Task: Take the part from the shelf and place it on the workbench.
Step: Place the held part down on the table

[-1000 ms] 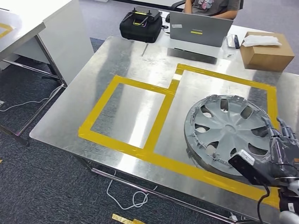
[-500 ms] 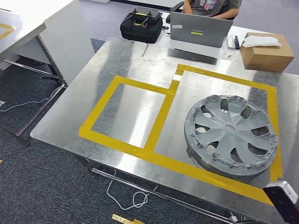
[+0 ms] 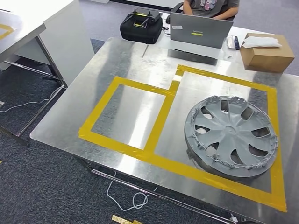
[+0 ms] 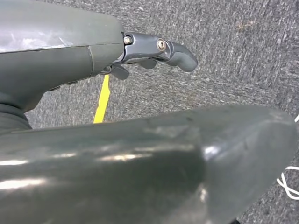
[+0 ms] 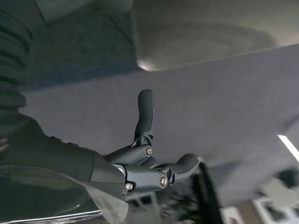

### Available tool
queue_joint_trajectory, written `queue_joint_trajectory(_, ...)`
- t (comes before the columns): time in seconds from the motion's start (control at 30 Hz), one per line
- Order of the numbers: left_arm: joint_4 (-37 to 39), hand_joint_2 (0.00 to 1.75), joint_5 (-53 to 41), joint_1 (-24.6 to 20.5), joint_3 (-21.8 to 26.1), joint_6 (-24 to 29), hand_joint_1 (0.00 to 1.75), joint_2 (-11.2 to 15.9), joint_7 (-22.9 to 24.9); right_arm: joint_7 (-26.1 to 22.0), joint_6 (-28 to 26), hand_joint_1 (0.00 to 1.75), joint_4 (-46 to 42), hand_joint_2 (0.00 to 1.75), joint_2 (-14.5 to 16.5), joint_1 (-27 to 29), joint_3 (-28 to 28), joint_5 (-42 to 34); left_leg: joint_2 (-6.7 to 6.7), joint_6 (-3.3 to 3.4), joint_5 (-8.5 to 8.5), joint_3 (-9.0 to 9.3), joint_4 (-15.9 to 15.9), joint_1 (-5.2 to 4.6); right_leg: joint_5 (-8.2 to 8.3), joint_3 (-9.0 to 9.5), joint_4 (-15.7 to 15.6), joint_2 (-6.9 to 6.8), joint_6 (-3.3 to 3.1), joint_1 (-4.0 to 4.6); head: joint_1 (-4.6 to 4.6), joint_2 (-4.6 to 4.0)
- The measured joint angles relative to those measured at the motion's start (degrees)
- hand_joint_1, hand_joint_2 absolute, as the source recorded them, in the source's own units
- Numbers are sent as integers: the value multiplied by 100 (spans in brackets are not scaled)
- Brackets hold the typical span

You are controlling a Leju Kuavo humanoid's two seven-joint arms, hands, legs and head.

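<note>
Your grey hubcap (image 3: 231, 136) is lying flat on the steel worktop (image 3: 105, 70), inside the bigger yellow tape rectangle (image 3: 225, 179), nothing touching it. The left robot hand (image 4: 155, 49) hangs over grey carpet with fingers loosely apart, holding nothing. The right robot hand (image 5: 148, 163) is empty too, fingers spread with one sticking up.

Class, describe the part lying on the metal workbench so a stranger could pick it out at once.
Find the shiny metal workbench marked with yellow tape rectangles. In the larger, right-hand rectangle lies a grey plastic wheel cover. It is the one round, spoked thing there; the laptop, black case and cardboard box sit beyond the tape.
</note>
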Motion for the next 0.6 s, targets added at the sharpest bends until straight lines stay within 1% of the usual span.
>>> queue_joint_trajectory(0.13, -75, 0, -158, -20, 223, -73, 0, -100, -55, 559, -324, 0, 313, 175, 86, 248, 355, -409, 3, -5, -9, 12, -1, 1, -10, -16, 0, 8, -1, 0, -1, 0)
queue_joint_trajectory(0.27, -105, 0, -388, -59, 485, -152, 0, -177, -146, 1448, -431, 0, 610, 175, 131, 517, 813, -522, 0, -4, -30, 47, -3, 2, -40, -17, 0, 1, 0, 1, -1, 0)
queue_joint_trajectory(0.37, -104, 0, -551, -119, 706, -175, 0, -215, -251, 2146, -501, 0, 851, 44, 165, 699, 1304, -593, 0, -7, -32, 52, -3, 6, -42, -5, 1, 3, 2, 2, 0, 0)
queue_joint_trajectory(0.4, -102, 0, -602, -145, 779, -174, 0, -222, -292, 2325, -440, 0, 938, 0, 175, 741, 1486, -618, 0, -7, -32, 52, -3, 8, -41, 7, 1, 4, 2, 3, 0, 0)
queue_joint_trajectory(0.43, -100, 0, -649, -173, 848, -168, 0, -226, -325, 2451, -289, 0, 1032, 0, 183, 767, 1654, -652, 0, 6, -32, 54, 4, 2, -25, 27, -11, 2, 17, -2, -2, 0)
queue_joint_trajectory(0.47, -94, 0, -699, -203, 917, -151, 0, -228, -352, 2512, -26, 0, 1139, 0, 191, 772, 1793, -712, -1, 32, -20, 60, -3, -4, -1, 53, -31, 0, 41, -7, -4, 0)
queue_joint_trajectory(0.5, -77, 0, -749, -237, 981, -123, 0, -228, -382, 2512, 315, 0, 1252, 0, 198, 755, 1884, -787, 1, 67, 17, 83, -51, 7, 10, 77, -47, -2, 66, -10, -5, 0)
queue_joint_trajectory(0.53, -46, 0, -793, -276, 1036, -88, 0, -227, -411, 2474, 698, 0, 1379, 0, 206, 717, 1931, -871, 7, 106, 66, 113, -115, 18, -11, 79, -43, 1, 92, -13, -4, 0)
queue_joint_trajectory(0.57, 3, 0, -834, -320, 1091, -40, 0, -221, -451, 2392, 1104, 0, 1529, 0, 210, 662, 1943, -941, 14, 137, 120, 137, -188, 37, -107, 45, 44, 12, 103, -10, 2, 0)
queue_joint_trajectory(0.6, 73, 0, -865, -366, 1139, 17, 0, -211, -504, 2273, 1468, 0, 1697, 0, 210, 591, 1923, -973, 22, 155, 166, 150, -246, 55, -273, -35, 243, 23, 110, -12, 10, 0)
